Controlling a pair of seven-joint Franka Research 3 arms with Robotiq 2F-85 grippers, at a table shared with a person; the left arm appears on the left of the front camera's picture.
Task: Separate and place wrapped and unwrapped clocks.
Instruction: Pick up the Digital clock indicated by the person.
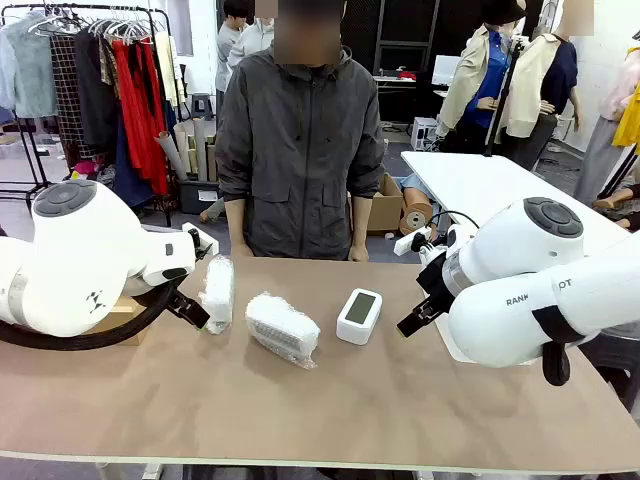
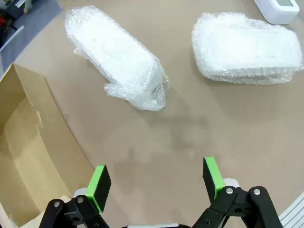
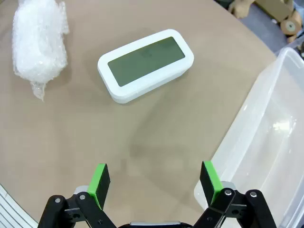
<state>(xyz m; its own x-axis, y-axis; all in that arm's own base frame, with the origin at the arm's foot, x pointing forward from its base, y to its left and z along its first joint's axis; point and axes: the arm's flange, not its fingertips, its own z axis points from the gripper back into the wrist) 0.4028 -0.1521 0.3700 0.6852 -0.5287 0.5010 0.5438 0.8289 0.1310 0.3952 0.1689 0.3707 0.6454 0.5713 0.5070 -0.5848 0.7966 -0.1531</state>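
Two clocks wrapped in bubble wrap lie on the brown table: one [image 1: 217, 292] [image 2: 116, 57] at the left, one [image 1: 282, 327] [image 2: 246, 48] near the middle. The unwrapped white clock [image 1: 359, 315] [image 3: 145, 64] with a grey-green screen lies to their right, its corner [image 2: 283, 9] also in the left wrist view. My left gripper [image 2: 156, 183] hovers open above bare table, short of the left bundle. My right gripper [image 3: 154, 183] is open above the table, short of the bare clock, with part of a bundle [image 3: 40, 42] beyond it.
A cardboard box [image 1: 118, 318] [image 2: 28, 156] stands at the table's left edge beside my left arm. A clear plastic bin [image 3: 266, 152] sits at the right by my right gripper. A person [image 1: 300, 140] stands at the far side, hands down.
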